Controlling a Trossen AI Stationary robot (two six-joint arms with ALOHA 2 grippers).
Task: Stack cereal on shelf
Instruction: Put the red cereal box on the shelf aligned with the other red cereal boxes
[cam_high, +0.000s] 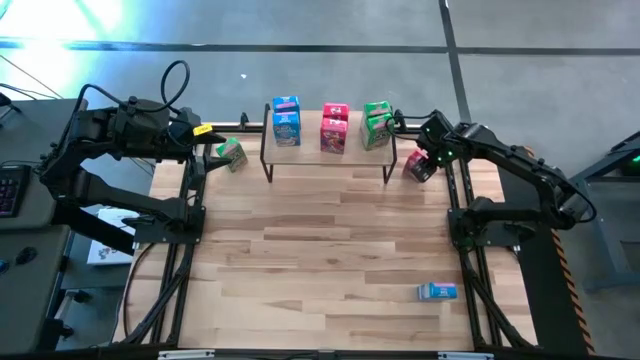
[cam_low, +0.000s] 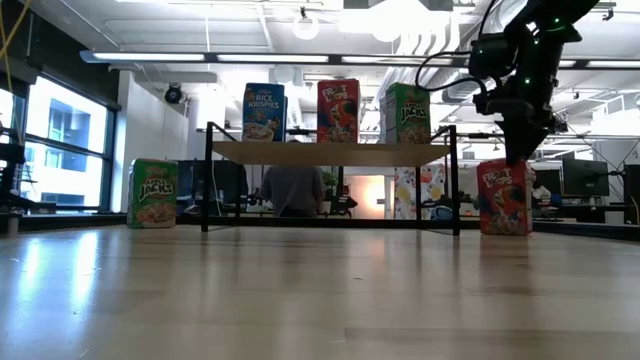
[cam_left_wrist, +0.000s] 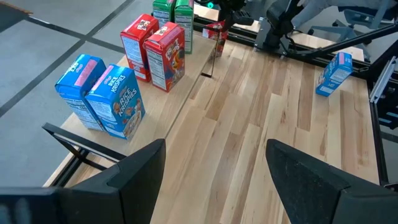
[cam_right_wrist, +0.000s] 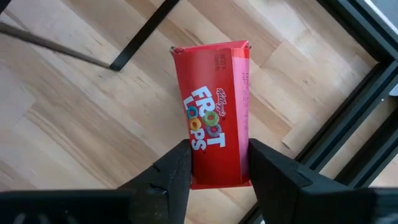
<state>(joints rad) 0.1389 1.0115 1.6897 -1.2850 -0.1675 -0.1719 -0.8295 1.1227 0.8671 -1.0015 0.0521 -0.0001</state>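
Right gripper (cam_right_wrist: 214, 163) jaws straddle upright red cereal box (cam_right_wrist: 214, 112), seemingly clamping for shelf (cam_high: 330, 152) lift; left gripper (cam_left_wrist: 214, 163) jaws apart, waiting upper left.

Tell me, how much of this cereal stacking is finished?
Six boxes already stand on the shelf: two blue, two red, two green. The right gripper has its fingers around a red Froot Loops box beside the shelf. A green box and a blue box remain on the table.
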